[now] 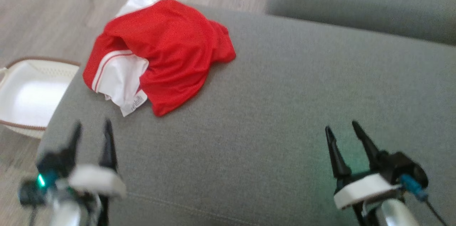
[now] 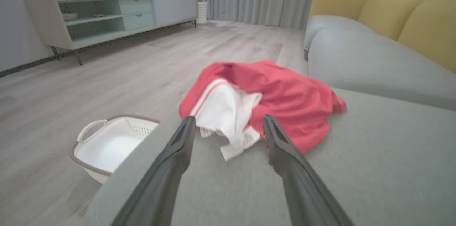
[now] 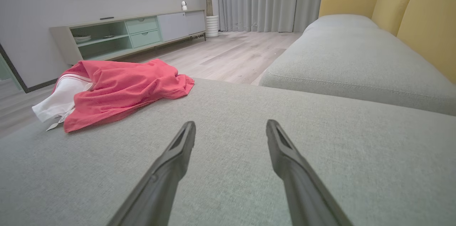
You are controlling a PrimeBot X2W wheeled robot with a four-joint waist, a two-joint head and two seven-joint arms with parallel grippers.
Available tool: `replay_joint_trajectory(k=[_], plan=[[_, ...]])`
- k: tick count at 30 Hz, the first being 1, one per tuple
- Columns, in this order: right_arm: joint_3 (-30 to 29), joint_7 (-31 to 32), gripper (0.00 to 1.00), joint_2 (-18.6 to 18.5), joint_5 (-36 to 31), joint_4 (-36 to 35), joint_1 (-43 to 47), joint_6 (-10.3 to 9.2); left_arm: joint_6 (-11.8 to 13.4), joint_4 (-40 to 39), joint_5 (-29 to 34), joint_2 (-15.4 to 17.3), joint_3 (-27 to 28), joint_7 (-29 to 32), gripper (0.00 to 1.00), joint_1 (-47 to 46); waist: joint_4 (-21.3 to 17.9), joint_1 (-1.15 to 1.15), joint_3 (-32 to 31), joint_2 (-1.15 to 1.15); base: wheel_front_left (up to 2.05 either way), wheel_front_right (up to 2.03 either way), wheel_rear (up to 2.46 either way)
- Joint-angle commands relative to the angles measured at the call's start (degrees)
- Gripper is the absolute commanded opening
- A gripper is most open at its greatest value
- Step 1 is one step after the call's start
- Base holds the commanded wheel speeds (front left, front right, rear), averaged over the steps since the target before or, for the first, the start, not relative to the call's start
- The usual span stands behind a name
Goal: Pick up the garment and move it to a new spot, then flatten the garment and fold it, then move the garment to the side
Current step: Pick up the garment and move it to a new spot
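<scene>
Garment (image 1: 171,51), red with white panels, lies crumpled on the grey sofa cushion (image 1: 267,112) near its far left edge; a white basket (image 1: 32,94) sits on the wooden floor (image 1: 53,5) just beside that cushion; the left jaws stand wide open and empty, pointing at the garment, near it but apart; the right jaws, equally wide and empty, point across bare cushion, well apart from the garment.

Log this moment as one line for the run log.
stage: before pickup | crumpled red-and-white garment: on grey sofa cushion, near left edge | white plastic basket: on wood floor | left gripper: open, empty | right gripper: open, empty
</scene>
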Motion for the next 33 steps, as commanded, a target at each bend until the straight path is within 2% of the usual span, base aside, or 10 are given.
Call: replay_joint_trajectory(k=[1,8,14,19,24,25,26,27,29,33], plan=[[1.43,-0.78,1.00,-1.78,0.30,-2.41,-4.67,-0.04,-0.21,-2.11,-0.86,1.73,3.40,0.55,1.00,-8.16,-0.53,0.00,4.07,0.00,0.00,0.00,0.00],[3.21,-0.42,1.00,-6.92,0.00,-4.95,-10.78,-0.04,-0.68,4.75,-1.78,5.55,5.50,7.14,1.00,-28.98,-1.87,0.00,16.21,0.00,0.00,0.00,0.00],[4.05,1.39,1.00,-11.02,0.31,-9.14,-13.79,-0.04,-1.98,16.91,-3.58,7.09,6.29,11.55,1.00,-45.18,-3.46,0.00,24.73,0.00,0.00,0.00,0.00],[3.38,3.36,1.00,-13.25,0.29,-13.34,-13.11,-0.04,-1.78,28.70,-4.06,7.16,5.65,16.06,1.00,-54.58,-4.18,0.00,28.97,0.00,0.00,0.00,0.00],[2.84,4.32,1.00,-13.38,0.26,-15.71,-12.07,-0.04,-1.70,39.05,-2.03,8.25,2.77,22.92,1.00,-59.35,-5.10,0.00,29.61,0.00,0.00,0.00,0.00],[2.75,4.44,1.00,-13.14,0.26,-16.04,-11.92,-0.04,-1.87,40.47,-1.68,8.37,2.21,23.94,0.72,-59.93,-5.25,0.00,29.44,0.00,0.00,0.00,0.00],[2.68,4.55,1.00,-12.90,0.28,-16.30,-11.78,-0.04,-2.34,41.69,-1.52,8.38,1.69,24.83,0.11,-60.42,-5.36,0.00,29.22,0.00,0.00,0.00,0.00],[2.62,4.62,1.00,-12.70,0.30,-16.44,-11.66,-0.04,-2.89,42.70,-1.32,8.36,1.13,25.49,0.00,-60.74,-5.42,0.00,28.88,0.00,0.00,0.00,0.00],[2.55,4.68,1.00,-12.31,0.40,-16.47,-11.45,-0.04,-4.03,44.47,-1.35,8.52,0.53,26.49,0.00,-61.30,-5.55,0.00,28.06,0.00,0.00,0.00,0.00],[2.34,4.23,1.00,-11.43,0.59,-15.80,-11.04,-0.04,-5.09,45.02,-1.37,9.01,0.10,24.14,0.00,-62.39,-5.51,0.00,25.50,0.00,0.00,0.00,0.00]])
